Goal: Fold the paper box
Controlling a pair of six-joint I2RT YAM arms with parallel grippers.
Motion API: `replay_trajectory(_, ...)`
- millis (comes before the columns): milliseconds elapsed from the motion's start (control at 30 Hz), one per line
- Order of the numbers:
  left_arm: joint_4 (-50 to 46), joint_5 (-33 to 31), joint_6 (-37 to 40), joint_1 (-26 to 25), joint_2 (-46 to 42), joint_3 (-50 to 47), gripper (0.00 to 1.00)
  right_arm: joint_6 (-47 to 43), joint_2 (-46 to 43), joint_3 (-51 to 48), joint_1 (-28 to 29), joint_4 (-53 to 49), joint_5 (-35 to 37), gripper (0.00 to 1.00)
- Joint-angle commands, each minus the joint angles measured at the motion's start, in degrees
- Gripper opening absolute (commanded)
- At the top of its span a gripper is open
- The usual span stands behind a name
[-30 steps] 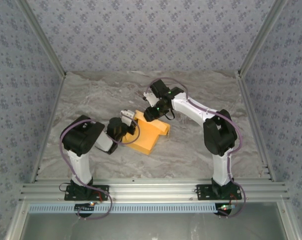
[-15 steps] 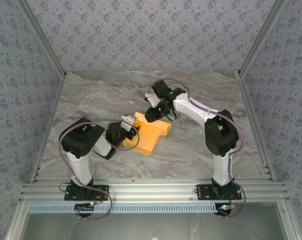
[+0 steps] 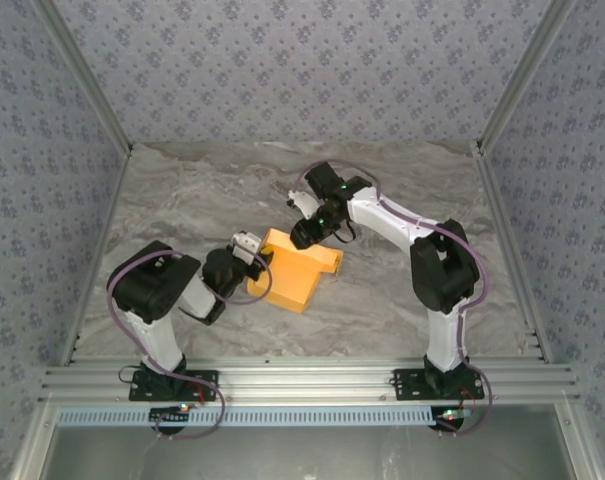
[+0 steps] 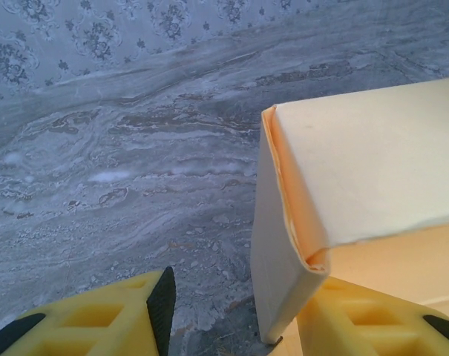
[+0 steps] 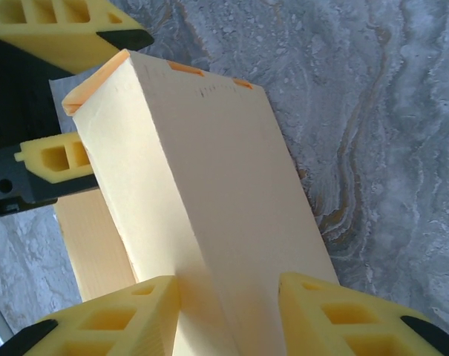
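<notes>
Mid-fold stage of the paper box (image 3: 300,272), lying at the middle of the tabletop (image 3: 182,190)
Left gripper (image 3: 248,243), jaws spread, straddles the box's raised left corner without pinching it; right gripper (image 3: 308,232), jaws part open, is over the far end without pinching it. Walls look partly erected; the next move likely calls for the left jaws to close on a loose flap and press it along its crease. No legible writing; faint marks on one panel unreadable
</notes>
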Motion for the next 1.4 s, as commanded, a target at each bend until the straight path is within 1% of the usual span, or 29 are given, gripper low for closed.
replay_trajectory(0, -1.2, 3.8, 2.1, -0.2, -1.1, 1.5, 0.46, -1.8, 0.0, -1.7, 0.0, -5.4, -0.3, 0.41)
replay_trajectory(67, -0.1, 3.4, 2.2, -0.6, 0.0, 1.6, 0.45, -1.3, 0.1, -1.6, -0.6, -5.5, -1.4, 0.41)
replay_trajectory(167, -0.4, 0.9, 1.4, -0.8, 0.0, 1.9, 0.44, -0.4, 0.2, -1.5, -2.1, -5.7, -4.7, 0.41)
replay_trajectory(267, -2.7, -2.0, 0.4, -1.1, -0.6, 3.0, 0.39, 0.2, 0.3, -1.5, -3.4, -5.5, -7.6, 0.41)
replay_trajectory(367, -5.4, -3.7, 1.2, -2.2, -1.0, 4.3, 0.34, 0.9, 0.6, -1.5, -4.2, -5.5, -9.1, 0.41)
replay_trajectory(500, -7.1, -6.0, 2.7, -4.2, -0.8, 5.4, 0.34, 1.4, 1.0, -1.3, -4.6, -5.4, -9.9, 0.41)
replay_trajectory(633, -5.9, -6.2, 2.8, -4.3, -0.6, 5.0, 0.34, 1.8, 1.5, -1.1, -4.9, -5.8, -9.7, 0.41)
replay_trajectory(700, -5.6, -4.8, 3.2, -4.3, -0.6, 4.8, 0.34, 1.9, 2.0, -0.9, -5.2, -6.0, -10.3, 0.41)
replay_trajectory(767, -4.1, -3.3, 2.4, -4.2, -0.3, 4.4, 0.35, 2.1, 2.3, -0.8, -5.5, -6.2, -10.7, 0.41)
replay_trajectory(900, -3.0, 2.8, 0.3, -3.8, -0.9, 4.1, 0.4, 1.6, 2.8, -0.1, -5.7, -7.5, -12.3, 0.41)
replay_trajectory(967, -1.9, 4.4, -0.2, -3.9, -0.9, 3.6, 0.41, 1.4, 3.2, 0.0, -5.8, -8.5, -13.8, 0.41)
replay_trajectory(1100, -0.8, 5.3, 0.7, -3.9, -1.7, 1.4, 0.41, 2.8, 3.7, 0.0, -6.5, -9.8, -18.2, 0.41)
replay_trajectory(1233, 0.9, 5.3, 1.5, -3.9, -2.0, -1.0, 0.41, 4.2, 2.9, -1.8, -7.4, -8.0, -19.7, 0.41)
replay_trajectory(1367, 1.1, 5.5, 2.2, -3.9, -3.7, -2.8, 0.4, 3.8, 3.4, -2.3, -7.9, -8.5, -21.7, 0.4)
